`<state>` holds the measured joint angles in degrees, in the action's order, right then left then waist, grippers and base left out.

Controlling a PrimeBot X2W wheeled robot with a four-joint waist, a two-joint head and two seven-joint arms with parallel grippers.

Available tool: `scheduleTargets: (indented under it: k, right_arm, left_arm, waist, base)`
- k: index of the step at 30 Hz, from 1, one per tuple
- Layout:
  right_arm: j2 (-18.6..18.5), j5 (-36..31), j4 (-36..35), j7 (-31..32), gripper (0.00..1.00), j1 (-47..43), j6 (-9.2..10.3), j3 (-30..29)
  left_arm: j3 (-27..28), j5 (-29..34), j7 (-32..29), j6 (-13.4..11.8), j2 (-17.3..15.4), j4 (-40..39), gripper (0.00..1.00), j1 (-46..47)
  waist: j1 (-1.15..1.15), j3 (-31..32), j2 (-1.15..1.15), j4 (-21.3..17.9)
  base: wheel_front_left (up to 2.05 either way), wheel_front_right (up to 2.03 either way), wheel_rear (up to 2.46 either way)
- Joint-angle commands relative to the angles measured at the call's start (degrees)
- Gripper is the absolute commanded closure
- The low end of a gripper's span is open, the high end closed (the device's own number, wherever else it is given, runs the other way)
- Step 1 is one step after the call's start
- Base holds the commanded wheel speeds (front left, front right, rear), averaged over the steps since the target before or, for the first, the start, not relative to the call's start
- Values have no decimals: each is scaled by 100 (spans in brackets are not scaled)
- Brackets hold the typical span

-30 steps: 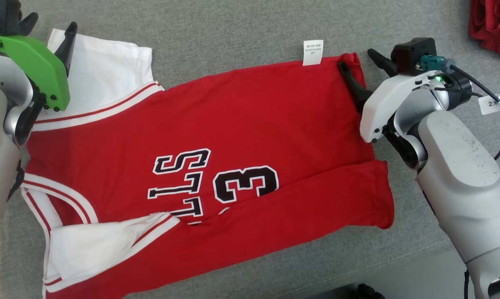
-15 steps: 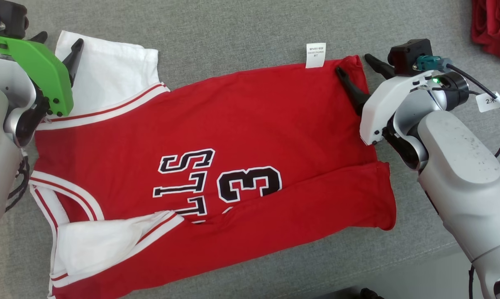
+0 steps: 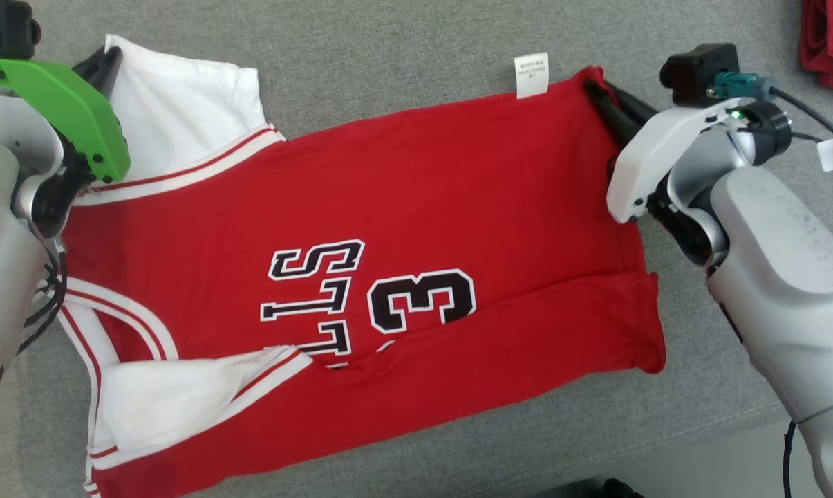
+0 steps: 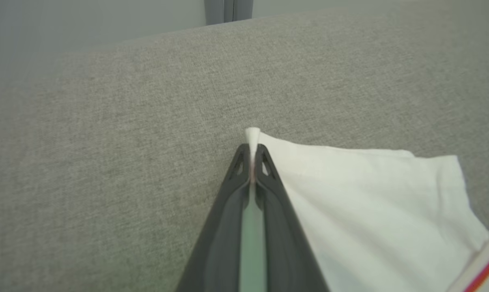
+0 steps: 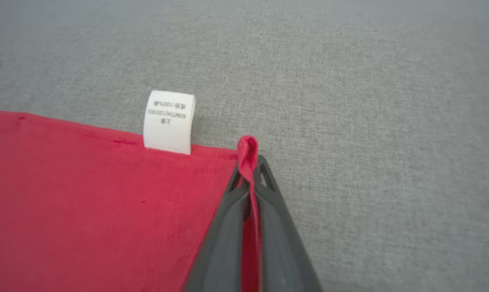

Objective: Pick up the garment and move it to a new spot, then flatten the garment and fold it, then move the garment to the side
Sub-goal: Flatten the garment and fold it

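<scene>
**Both far corners pinched, jersey flat on the cushion**

The grey cushion point(image 3: 402, 41) is under everything. The red jersey point(image 3: 416, 200) lies spread across it with the number 3 facing up, and the near edge is folded over in a long strip. The left gripper point(image 4: 251, 156) is squeezed together on the far corner of the white sleeve point(image 4: 370, 194), with a nub of cloth poking past the tips. The right gripper point(image 5: 250, 168) is clamped on the far red hem corner. Some other red cloth point(image 3: 831, 34) sits at the far right. A white label point(image 5: 169, 121) sticks out just beside the right grip.
</scene>
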<state>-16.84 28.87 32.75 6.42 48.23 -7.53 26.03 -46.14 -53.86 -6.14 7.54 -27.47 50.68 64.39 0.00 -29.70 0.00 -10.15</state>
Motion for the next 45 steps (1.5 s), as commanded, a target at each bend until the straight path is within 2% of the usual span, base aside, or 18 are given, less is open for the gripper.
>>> scheduleTargets:
  k: [1,5,10,20,24,35,41,45]
  right_arm:
    - [-39,-75,35,-183,100,158,10,-90]
    - [-35,-279,324,-596,100,215,10,-277]
    - [13,-335,574,-822,100,37,10,-206]
    - [-197,-352,502,-1508,100,-576,10,-403]
    - [-287,-406,364,-1787,100,-925,10,-586]
    - [-279,-610,-260,-2116,100,-2182,10,-1395]
    - [-161,-665,-753,-2157,100,-2954,10,-1869]
    - [-34,-674,-1026,-2163,100,-3432,10,-2064]
  left_arm:
    - [32,-14,179,-13,-24,18,100,176]
    - [25,-74,645,-13,91,-31,100,203]
    - [-102,-235,1028,-13,186,-380,100,-67]
    - [-75,-554,1843,-69,23,-1480,100,-1034]
    - [12,-571,2007,-301,-25,-2092,100,-1595]
    - [377,-371,2135,-1200,-302,-3856,100,-3451]
    - [740,-108,2130,-1523,-173,-4509,100,-4402]
    - [952,-25,2131,-1634,-45,-4706,100,-5008]
  waist:
    - [0,50,0,66]
    - [0,193,0,235]
    - [0,410,0,454]
    - [0,810,0,776]
    - [0,934,0,891]
    - [0,1207,0,1089]
    - [0,1325,0,1149]
    - [0,1432,0,1171]
  base:
    - [0,0,0]
    - [0,0,0]
    - [0,0,0]
    - [0,0,0]
    - [0,0,0]
    - [0,0,0]
    - [0,0,0]
    - [0,0,0]
